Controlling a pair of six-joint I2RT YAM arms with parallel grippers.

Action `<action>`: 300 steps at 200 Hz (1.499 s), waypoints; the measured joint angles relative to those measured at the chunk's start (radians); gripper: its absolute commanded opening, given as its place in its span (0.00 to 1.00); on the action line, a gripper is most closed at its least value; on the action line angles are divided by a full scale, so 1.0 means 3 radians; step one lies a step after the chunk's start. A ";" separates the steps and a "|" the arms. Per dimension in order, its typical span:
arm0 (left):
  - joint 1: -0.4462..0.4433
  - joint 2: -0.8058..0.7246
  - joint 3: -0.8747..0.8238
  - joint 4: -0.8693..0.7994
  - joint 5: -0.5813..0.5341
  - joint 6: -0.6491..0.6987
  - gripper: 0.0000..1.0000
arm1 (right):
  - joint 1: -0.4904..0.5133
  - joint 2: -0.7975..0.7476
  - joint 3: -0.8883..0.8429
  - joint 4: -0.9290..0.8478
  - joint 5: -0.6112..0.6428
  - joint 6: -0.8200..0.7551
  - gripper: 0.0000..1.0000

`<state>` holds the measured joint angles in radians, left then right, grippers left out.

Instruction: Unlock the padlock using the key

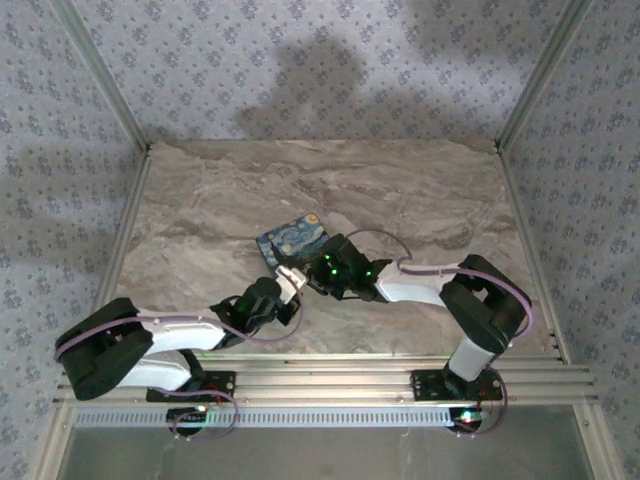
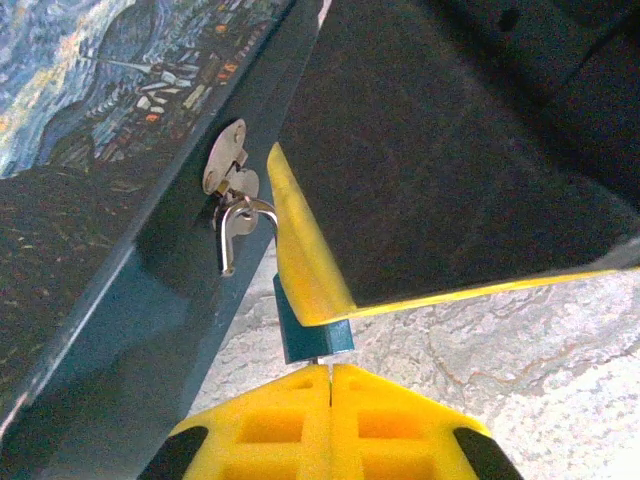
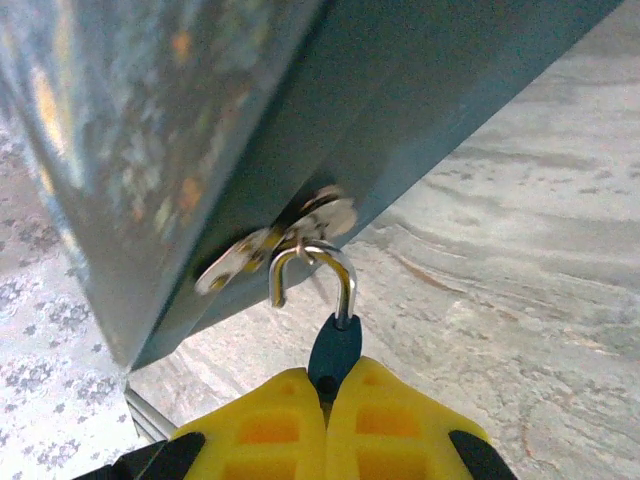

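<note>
Top external: marbled tabletop (image 1: pixel 420 190), patterned walls (image 1: pixel 300 60); left tool (image 2: pixel 330 368) closed, right tool (image 3: pixel 325 385) clamping the padlock (image 3: pixel 335 345).

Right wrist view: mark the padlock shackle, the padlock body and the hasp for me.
padlock shackle (image 3: pixel 347 288), right wrist view, its right leg
padlock body (image 3: pixel 334 350), right wrist view, dark part below the shackle
hasp (image 3: pixel 330 216), right wrist view, its right-hand plate

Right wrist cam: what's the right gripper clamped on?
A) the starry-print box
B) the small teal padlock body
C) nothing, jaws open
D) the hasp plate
B: the right gripper is shut on the teal body of the padlock, whose silver shackle hooks through the hasp on the starry-print box.
</note>
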<state>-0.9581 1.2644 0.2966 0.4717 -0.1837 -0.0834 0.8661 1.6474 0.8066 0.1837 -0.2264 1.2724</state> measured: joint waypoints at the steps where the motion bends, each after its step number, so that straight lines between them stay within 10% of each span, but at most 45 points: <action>1: 0.0000 -0.0008 0.0000 -0.0004 -0.0001 0.0006 0.16 | -0.0003 -0.0009 -0.0009 0.0008 -0.0008 -0.0013 0.00; 50: -0.0010 -0.0487 0.0000 -0.0142 0.0024 -0.0132 0.48 | -0.0305 -0.0257 -0.0159 0.0046 -0.0088 -0.0563 0.00; 168: 0.1122 -0.0938 -0.0043 -0.0635 0.0890 -0.1209 0.52 | -0.0830 -0.0289 0.0164 -0.0692 -0.1083 -0.2115 0.00; 300: 0.1195 -0.0607 0.0081 -0.0689 0.1183 -0.1472 0.52 | -0.0997 -0.0008 0.0231 -0.0891 -0.1343 -0.2368 0.00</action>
<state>-0.5995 1.0824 0.3210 0.2649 0.1711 -0.5251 0.5671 1.6451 0.8761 -0.0837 -0.6292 0.5621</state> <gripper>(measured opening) 0.520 0.040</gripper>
